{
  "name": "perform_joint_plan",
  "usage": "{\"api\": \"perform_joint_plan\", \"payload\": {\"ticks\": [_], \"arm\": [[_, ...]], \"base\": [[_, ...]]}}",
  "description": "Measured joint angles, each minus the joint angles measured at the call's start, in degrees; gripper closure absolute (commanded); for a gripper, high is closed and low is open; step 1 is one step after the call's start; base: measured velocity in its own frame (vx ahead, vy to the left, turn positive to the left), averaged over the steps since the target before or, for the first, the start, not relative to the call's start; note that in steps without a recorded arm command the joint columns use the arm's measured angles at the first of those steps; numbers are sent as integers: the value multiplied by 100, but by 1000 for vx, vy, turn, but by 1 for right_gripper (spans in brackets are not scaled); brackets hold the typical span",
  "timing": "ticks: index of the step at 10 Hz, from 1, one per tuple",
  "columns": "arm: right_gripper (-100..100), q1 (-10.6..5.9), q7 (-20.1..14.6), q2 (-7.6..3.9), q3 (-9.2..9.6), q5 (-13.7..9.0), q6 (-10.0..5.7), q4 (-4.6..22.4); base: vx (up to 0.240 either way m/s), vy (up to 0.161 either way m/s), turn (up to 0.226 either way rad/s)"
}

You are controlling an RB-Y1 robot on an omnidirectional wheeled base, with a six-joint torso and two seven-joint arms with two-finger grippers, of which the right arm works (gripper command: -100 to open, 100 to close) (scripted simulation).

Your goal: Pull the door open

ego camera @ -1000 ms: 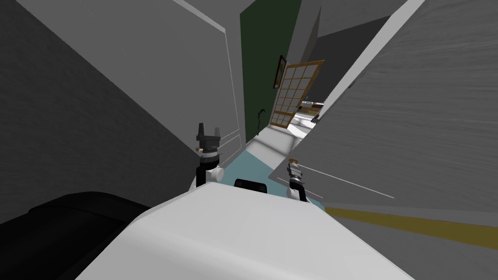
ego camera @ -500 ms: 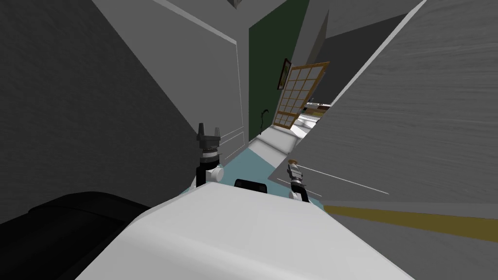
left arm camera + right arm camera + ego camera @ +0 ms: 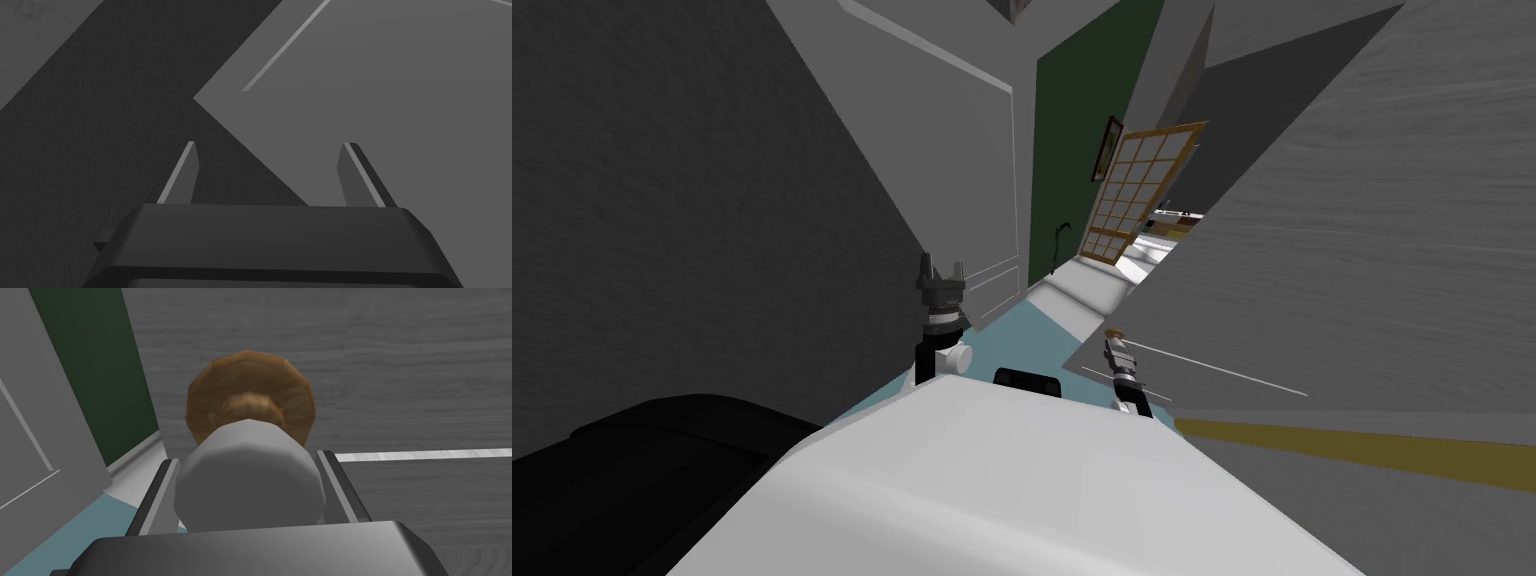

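A grey wood-grained door (image 3: 1362, 250) stands at an angle on my right. Its light grey round knob (image 3: 247, 478) sits on a brown rosette (image 3: 250, 383). My right gripper (image 3: 247, 463) is shut on the knob, one finger pressing each side; in the head view it (image 3: 1113, 340) is low against the door's near edge. My left gripper (image 3: 940, 266) is held up on the left, apart from the door, open with nothing between its fingers (image 3: 182, 170), facing a grey wall.
A dark grey wall (image 3: 712, 200) and a white panelled surface (image 3: 952, 150) close in on the left. Teal floor (image 3: 1012, 340) runs ahead to a dark green wall (image 3: 1072, 150) and a wooden lattice door (image 3: 1137, 185). A black object (image 3: 642, 470) lies low on the left.
The whole head view has swung, with the walls and the far lattice door sliding right: my own move. The right gripper stays shut on the knob; the left arm has not moved.
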Motion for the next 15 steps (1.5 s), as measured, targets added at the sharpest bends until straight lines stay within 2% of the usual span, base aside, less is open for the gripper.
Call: {"api": "perform_joint_plan", "payload": {"ticks": [2, 5, 6, 7, 11, 13, 14, 15], "arm": [[100, 23, -181, -91, 167, 85, -175, 103], [100, 180, -423, -266, 417, 198, -358, 30], [100, 202, -440, -261, 444, 210, -356, 33], [100, 222, -490, -300, 489, 226, -422, 77], [100, 354, -754, -520, 693, 312, -800, 146], [100, 489, -856, -626, 802, 352, -940, 122], [100, 490, -917, -654, 853, 377, -1028, 183], [100, 501, -933, -650, 870, 385, -1040, 202]], "base": [[-217, -52, 86], [-195, -57, 86], [-161, -37, 152], [-205, -46, 168], [-222, -48, 121], [-191, -58, 109], [-85, -18, 14], [-145, -32, 157]]}}
